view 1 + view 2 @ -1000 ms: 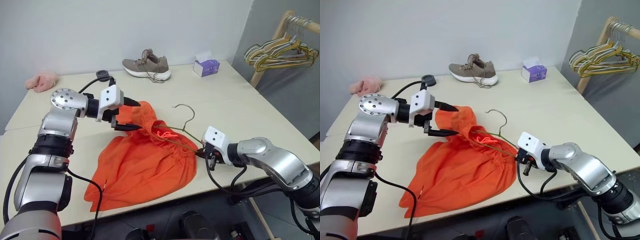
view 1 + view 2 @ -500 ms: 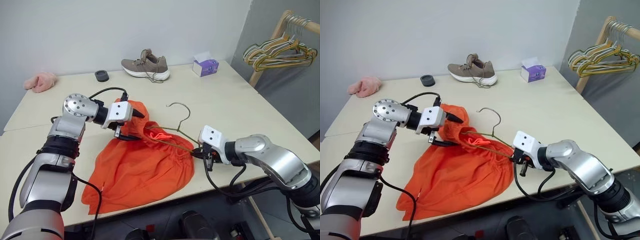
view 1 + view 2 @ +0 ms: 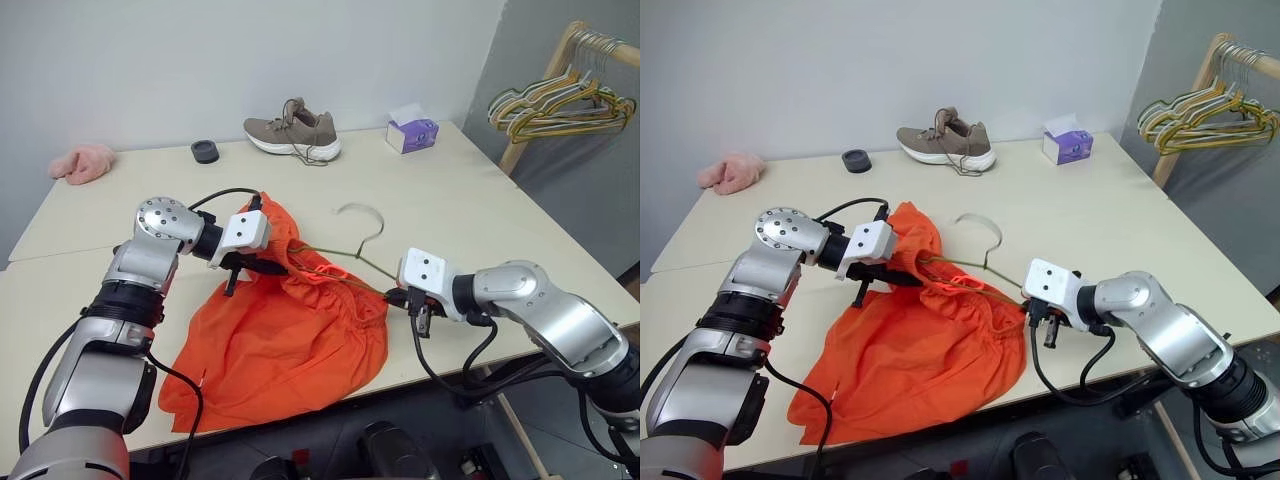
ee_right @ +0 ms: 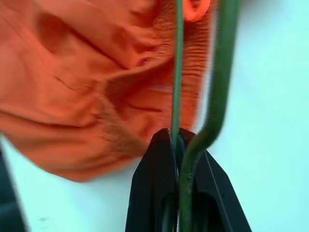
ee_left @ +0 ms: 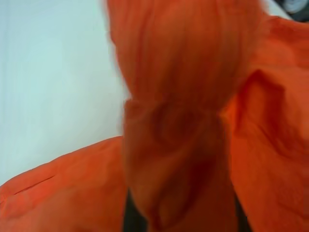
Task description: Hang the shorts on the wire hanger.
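Note:
The bright orange shorts (image 3: 285,335) lie crumpled on the table, their gathered waistband toward the right. My left gripper (image 3: 270,267) is shut on a bunched fold at their upper left; orange fabric (image 5: 169,121) crowds the left wrist view. The thin olive-green wire hanger (image 3: 362,214) lies across the top of the shorts, hook pointing away from me. One end of its wire runs into my right gripper (image 3: 394,297), which is shut on it at the waistband's right edge. In the right wrist view the wire (image 4: 177,87) sits between the black fingers (image 4: 154,159).
A tan shoe (image 3: 293,130), a purple tissue box (image 3: 413,133), a black round cap (image 3: 204,151) and a pink cloth (image 3: 82,162) sit along the far side of the table. A wooden rack with bunched hangers (image 3: 555,100) stands at the right. The table's front edge (image 3: 430,365) is close.
My left gripper was open around the raised fold of the shorts; it has closed on the fabric and sunk a little. The right gripper still grips the hanger.

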Available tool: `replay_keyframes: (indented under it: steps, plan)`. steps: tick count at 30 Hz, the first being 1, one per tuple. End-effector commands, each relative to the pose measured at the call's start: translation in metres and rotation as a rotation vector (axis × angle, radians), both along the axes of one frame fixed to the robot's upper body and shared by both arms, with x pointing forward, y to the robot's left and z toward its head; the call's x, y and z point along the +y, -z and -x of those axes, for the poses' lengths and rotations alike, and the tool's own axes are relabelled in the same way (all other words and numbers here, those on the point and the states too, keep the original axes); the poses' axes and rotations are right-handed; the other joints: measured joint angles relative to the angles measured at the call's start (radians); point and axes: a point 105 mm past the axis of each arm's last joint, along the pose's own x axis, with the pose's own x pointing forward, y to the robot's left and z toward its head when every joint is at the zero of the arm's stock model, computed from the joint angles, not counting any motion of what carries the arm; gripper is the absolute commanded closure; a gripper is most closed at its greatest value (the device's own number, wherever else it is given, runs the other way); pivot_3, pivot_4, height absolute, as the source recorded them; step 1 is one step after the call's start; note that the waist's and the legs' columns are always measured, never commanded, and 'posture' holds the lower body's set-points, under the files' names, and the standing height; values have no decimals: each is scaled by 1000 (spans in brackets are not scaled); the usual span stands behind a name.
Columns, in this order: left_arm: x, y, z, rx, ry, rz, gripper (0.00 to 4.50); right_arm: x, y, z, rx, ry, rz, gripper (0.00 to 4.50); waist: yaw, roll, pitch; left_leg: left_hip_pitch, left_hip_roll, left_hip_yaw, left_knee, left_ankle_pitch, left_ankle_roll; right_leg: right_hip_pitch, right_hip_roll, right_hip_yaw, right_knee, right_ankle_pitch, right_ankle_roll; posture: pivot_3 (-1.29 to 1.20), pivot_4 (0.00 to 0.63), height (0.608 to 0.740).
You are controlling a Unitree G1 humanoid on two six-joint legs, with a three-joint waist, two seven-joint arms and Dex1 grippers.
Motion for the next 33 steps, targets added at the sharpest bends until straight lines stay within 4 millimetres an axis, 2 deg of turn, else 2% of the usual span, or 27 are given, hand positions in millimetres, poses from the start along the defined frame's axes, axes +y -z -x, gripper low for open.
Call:
replay_keyframes:
  steps: [1,3,6,8,14,17,18,22,28,30,33]
  plan:
    - [-1,-16,-2,-44,-10,36,4482,6,-3,6,-39,-108,27,4500,0,0,0,0,0,0,0,0,0,0,0,0,0,0,0,-296,39,740]
    - [0,-14,-1,-39,-11,26,4482,-1,-2,1,-58,-110,56,4500,0,0,0,0,0,0,0,0,0,0,0,0,0,0,0,-297,38,740]
    - [2,-11,0,-33,-15,11,4500,-16,-2,-5,-87,-114,121,3752,0,0,0,0,0,-1,1,0,0,0,0,-1,0,0,0,-296,38,740]
    - [5,-9,0,-32,-28,1,4500,-31,-2,-8,-80,-104,163,3106,0,0,0,0,0,-1,3,0,0,1,0,-1,1,0,0,-296,40,740]
    - [12,-3,1,-23,-62,-10,4500,-94,-16,-23,-107,69,269,1116,1,0,0,0,-1,-1,3,-1,1,1,-2,-1,1,0,0,-297,44,740]
    - [11,-8,-6,-53,-115,48,4500,-111,-16,-20,-69,163,243,99,2,0,0,0,0,-1,4,-1,1,1,-5,-1,1,0,0,-298,47,740]
    - [9,-13,-11,-69,-148,94,4500,-107,-14,-14,-24,189,180,43,3,0,0,0,0,-1,4,-1,1,1,-5,-1,1,0,0,-303,51,740]
    - [2,-31,-24,-93,-254,263,4500,-62,-4,9,163,267,-133,43,-1,-1,0,-1,0,-4,6,-1,1,2,-4,-3,3,0,0,-310,57,740]
    - [-1,-34,-24,-74,-267,291,4500,-9,11,8,304,412,-403,43,1,0,0,-1,-1,-5,7,-1,1,1,-2,-3,9,0,0,-304,66,740]
    - [-1,-35,-23,-72,-266,291,4500,3,13,6,334,429,-442,43,3,0,0,-1,-2,-5,8,-1,1,1,-2,-3,9,0,0,-303,66,740]
    - [-1,-35,-23,-71,-266,291,4500,12,15,4,365,450,-473,43,7,0,0,-1,-3,-4,8,-1,1,1,-3,-3,9,0,0,-301,66,740]
